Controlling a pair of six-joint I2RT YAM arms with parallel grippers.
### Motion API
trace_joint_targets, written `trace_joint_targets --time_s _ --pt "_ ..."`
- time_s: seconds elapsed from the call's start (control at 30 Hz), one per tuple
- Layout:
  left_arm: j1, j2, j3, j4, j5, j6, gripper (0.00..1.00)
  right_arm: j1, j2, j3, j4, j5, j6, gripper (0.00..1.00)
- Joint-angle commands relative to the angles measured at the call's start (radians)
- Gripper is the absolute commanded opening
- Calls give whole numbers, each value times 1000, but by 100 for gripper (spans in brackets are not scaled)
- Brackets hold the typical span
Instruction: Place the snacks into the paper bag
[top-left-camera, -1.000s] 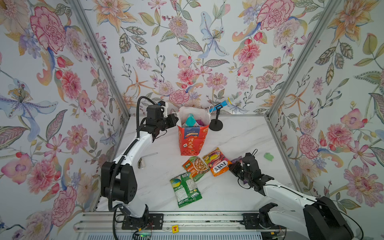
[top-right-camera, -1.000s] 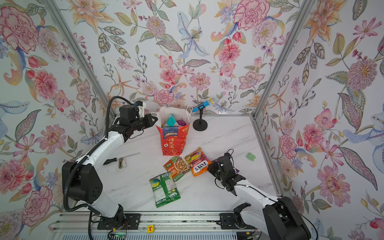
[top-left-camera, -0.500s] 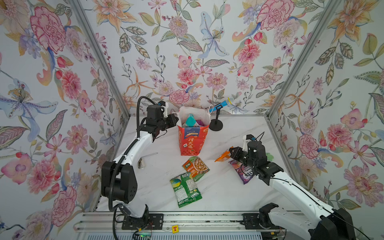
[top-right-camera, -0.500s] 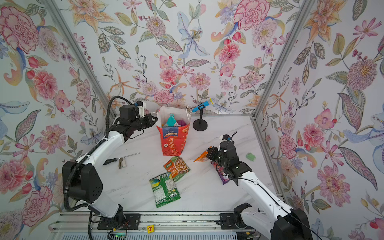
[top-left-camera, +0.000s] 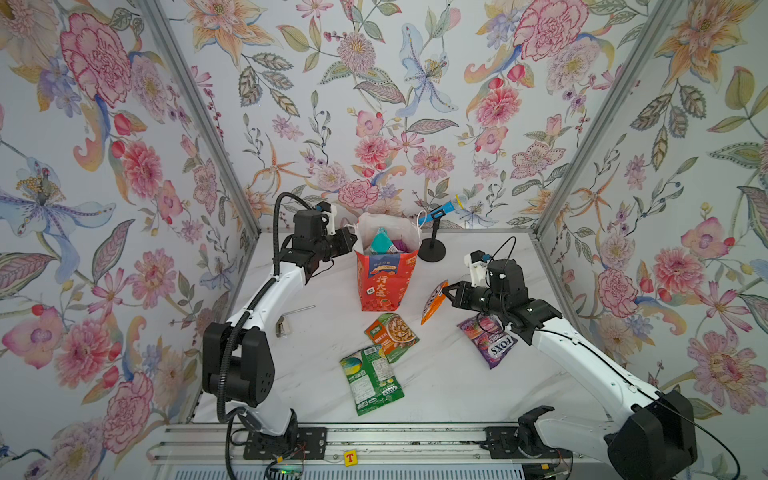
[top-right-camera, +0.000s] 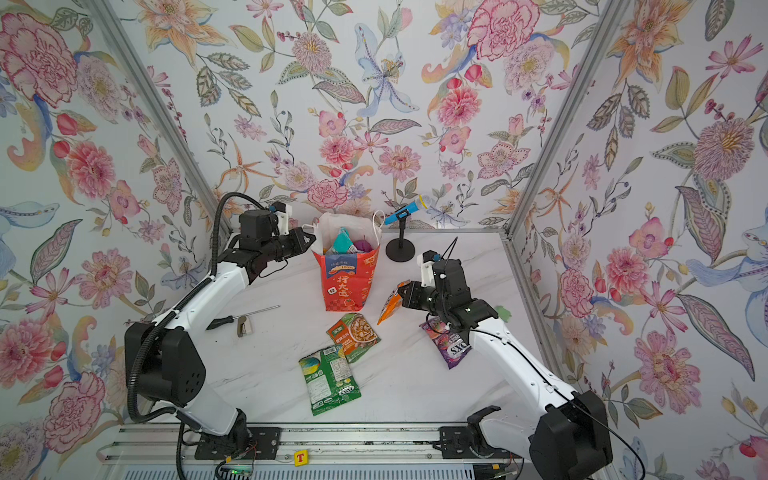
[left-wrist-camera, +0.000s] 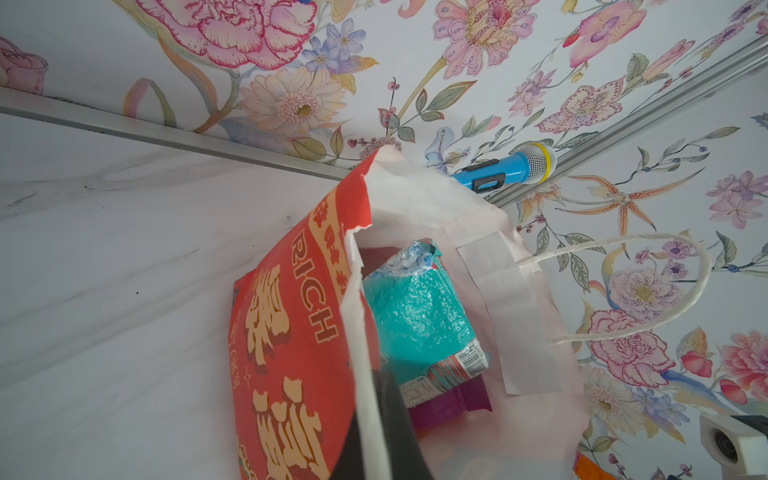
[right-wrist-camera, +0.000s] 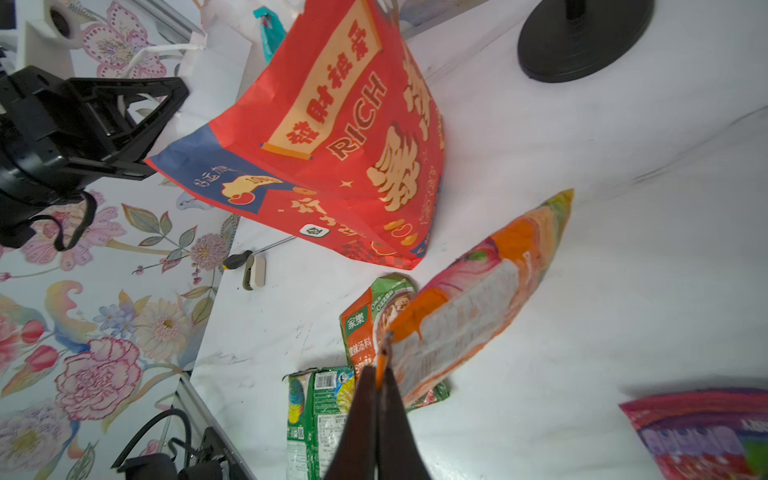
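An orange packet (top-left-camera: 434, 301) hangs in the air, pinched by one edge in your right jaws, which are closed tight on it. It is just beside the paper bag (top-left-camera: 384, 278), on the side facing your right arm, and does not touch it. The bag stands upright toward the back of the counter (top-left-camera: 457, 395) with its mouth open. A teal packet (left-wrist-camera: 415, 316) and a purple packet (left-wrist-camera: 449, 401) are already inside. Your left jaws are closed on the bag's rim and hold the mouth open.

On the counter in front of the bag lie a nut packet (top-left-camera: 392, 332) and a green packet (top-left-camera: 372, 380). A purple FOXS bag (top-left-camera: 490, 343) lies under your right arm.

To do this step well, raise the packet until its dangling end clears the rim. Then carry it over the white inside of the bag before you let go. Move smoothly, since a packet held by one edge is likely to swing. Keep the left grip steady.

A second ago the orange packet lay flat on the counter beside the nut packet, with your right jaws low next to it. Now it is lifted and closer to the bag. The bag and your left arm have not moved.
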Motion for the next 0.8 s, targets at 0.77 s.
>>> trace_joint_targets --time_s 0.77 --pt "-10 21 2 13 23 -15 0 33 203 -145 224 -439 65 0"
